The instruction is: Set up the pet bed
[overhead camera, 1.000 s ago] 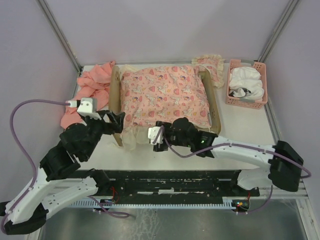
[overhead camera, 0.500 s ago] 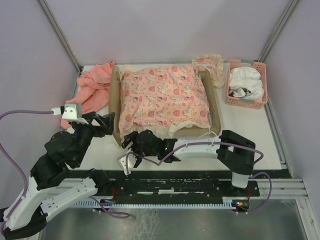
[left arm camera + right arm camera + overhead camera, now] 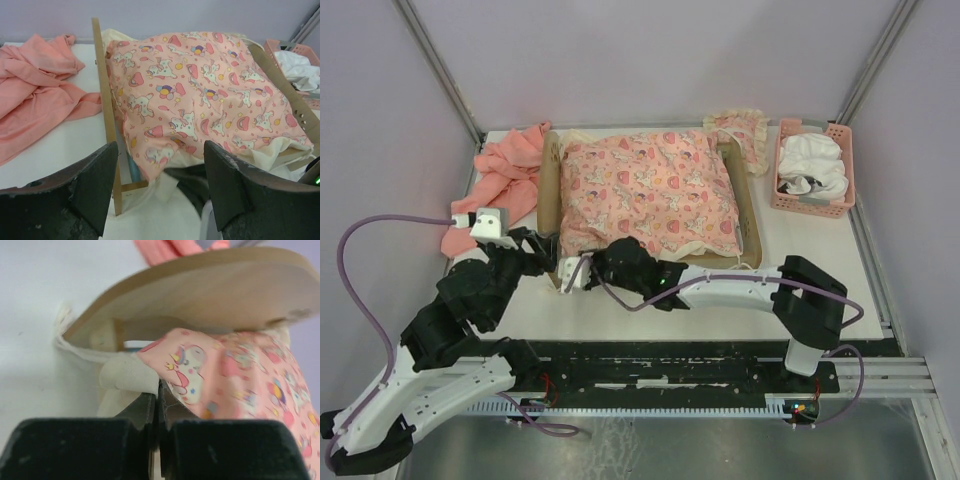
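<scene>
The pet bed [image 3: 551, 190] is a light-wood frame near the table's back, its side rail [image 3: 103, 85] running away from me. A pink unicorn-print cushion [image 3: 650, 190] [image 3: 200, 95] [image 3: 235, 375] with a cream edge fills it. At the bed's near left corner my right gripper [image 3: 598, 258] [image 3: 157, 390] is shut, nipping the cushion's edge where cream meets print, under the rounded wooden end board [image 3: 200, 295]. Just left of that corner my left gripper [image 3: 545, 250] [image 3: 160, 150] stands open and holds nothing.
A salmon-pink cloth [image 3: 505, 180] [image 3: 35, 85] lies crumpled left of the bed. A small frilled pillow [image 3: 745, 130] sits at the bed's far right corner. A pink basket [image 3: 815, 205] [image 3: 300, 50] holding white cloth stands at the right.
My right arm swung left from the bed's near middle to its near left corner and shut there. The cream frill that hung over the front edge is now mostly drawn in. My left gripper shifted slightly.
</scene>
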Robot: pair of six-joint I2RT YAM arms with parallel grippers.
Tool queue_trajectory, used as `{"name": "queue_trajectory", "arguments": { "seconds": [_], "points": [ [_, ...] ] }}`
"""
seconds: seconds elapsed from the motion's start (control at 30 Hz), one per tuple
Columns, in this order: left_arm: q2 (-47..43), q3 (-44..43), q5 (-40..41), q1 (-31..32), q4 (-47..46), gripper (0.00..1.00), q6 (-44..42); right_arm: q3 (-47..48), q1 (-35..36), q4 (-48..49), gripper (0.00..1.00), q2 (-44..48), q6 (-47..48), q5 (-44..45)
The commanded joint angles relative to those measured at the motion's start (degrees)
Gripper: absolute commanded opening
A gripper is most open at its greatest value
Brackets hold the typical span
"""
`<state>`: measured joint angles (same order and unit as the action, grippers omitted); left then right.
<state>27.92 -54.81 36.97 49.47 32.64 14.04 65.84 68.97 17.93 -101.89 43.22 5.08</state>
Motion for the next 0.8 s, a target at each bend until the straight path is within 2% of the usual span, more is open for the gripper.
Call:
{"name": "queue_trajectory", "arguments": {
  "seconds": [0.0, 0.2, 0.43, 0.5, 0.6, 0.77],
  "points": [
    [1.65, 2.10, -1.83, -0.21, -4.74, 0.74, -3.23, 3.13, -5.67, 5.45, 0.02, 6.21, -21.98, 0.58],
    [5.37, 3.76, -8.21, -0.17, -5.73, 0.62, -4.93, 4.56, -11.79, 4.60, 0.02, 6.51, -33.42, -0.52],
    [14.13, 5.37, -12.17, -0.18, -6.40, 0.45, -6.99, 6.90, -15.61, 3.62, 0.02, 4.91, -39.03, -3.72],
    [17.17, 5.20, -10.85, -0.17, -6.84, 0.37, -5.54, 7.39, -16.40, 3.49, 0.02, 4.17, -40.21, -4.88],
    [21.09, 5.02, -5.80, -0.18, -6.62, 0.34, -1.81, 6.81, -17.07, 4.52, 0.02, 3.56, -41.32, -6.11],
    [25.93, 5.04, -5.33, -0.76, -5.49, 0.33, 1.73, 5.54, -17.95, 5.21, 0.02, 3.83, -41.99, -7.19]
  ]
}}
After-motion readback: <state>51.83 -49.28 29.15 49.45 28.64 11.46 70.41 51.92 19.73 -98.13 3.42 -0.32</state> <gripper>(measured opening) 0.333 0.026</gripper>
